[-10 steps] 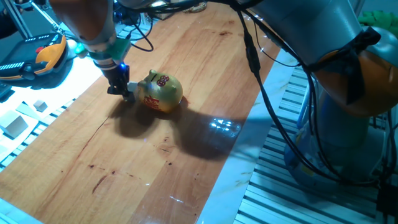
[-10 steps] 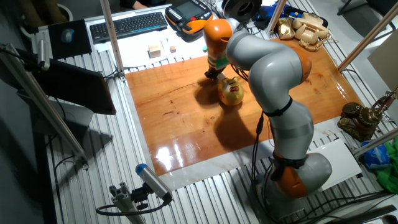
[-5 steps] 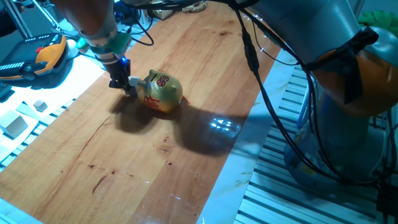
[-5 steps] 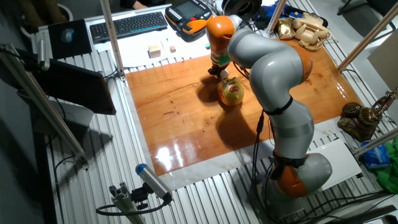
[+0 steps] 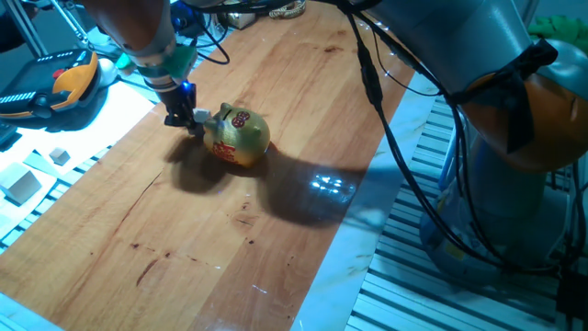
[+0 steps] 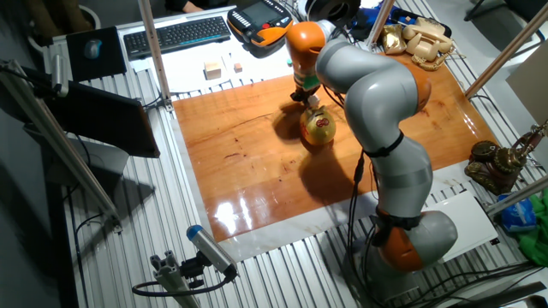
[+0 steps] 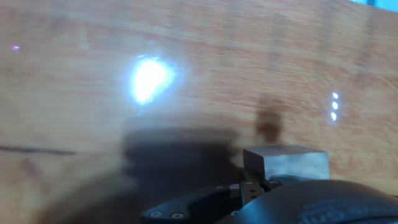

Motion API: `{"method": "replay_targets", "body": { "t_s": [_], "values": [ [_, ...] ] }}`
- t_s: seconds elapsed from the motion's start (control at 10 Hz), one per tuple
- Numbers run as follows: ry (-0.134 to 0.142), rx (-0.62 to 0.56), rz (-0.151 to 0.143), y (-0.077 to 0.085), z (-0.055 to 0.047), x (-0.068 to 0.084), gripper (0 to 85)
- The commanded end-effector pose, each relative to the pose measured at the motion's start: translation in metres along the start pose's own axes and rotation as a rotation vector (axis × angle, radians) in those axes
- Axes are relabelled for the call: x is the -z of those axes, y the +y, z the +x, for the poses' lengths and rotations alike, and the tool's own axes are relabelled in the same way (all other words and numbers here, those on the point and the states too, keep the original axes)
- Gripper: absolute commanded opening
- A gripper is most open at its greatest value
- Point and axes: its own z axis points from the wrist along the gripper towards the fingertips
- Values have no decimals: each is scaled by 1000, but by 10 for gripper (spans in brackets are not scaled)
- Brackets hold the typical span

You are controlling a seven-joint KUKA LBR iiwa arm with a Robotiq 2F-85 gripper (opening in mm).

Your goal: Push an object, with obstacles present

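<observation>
The small light-wood cube (image 5: 203, 115) sits on the wooden table right beside the gripper tip, touching or almost touching the snout end of the golden pig (image 5: 241, 138). In the hand view the cube (image 7: 285, 164) looks greyish, low and to the right, just ahead of the dark fingers. My gripper (image 5: 186, 120) points down at the table, fingers together and holding nothing, pressed against the cube's left side. In the other fixed view the gripper (image 6: 302, 96) stands just behind the pig (image 6: 318, 127).
Pale wooden blocks (image 5: 20, 184) and a tinier cube (image 5: 60, 156) lie on the white strip left of the table. An orange-black pendant (image 5: 57, 83) lies at the far left. A keyboard (image 6: 175, 34) and a gold telephone (image 6: 418, 38) stand beyond the table.
My gripper has slid a little toward the far side of the table, along the pig's snout end, with the cube moving beside it. The pig has stayed where it was.
</observation>
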Motion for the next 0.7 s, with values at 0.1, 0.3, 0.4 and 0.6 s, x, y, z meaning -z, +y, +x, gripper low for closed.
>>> {"method": "replay_targets", "body": {
  "t_s": [0.1, 0.3, 0.4, 0.6],
  "values": [
    [0, -12, 2, -10, 2, -4, 0],
    [0, -24, 1, -22, 5, -8, 0],
    [0, -38, -1, -27, 6, -10, 0],
    [2, -56, 4, -38, 6, -11, 0]
  ]
}}
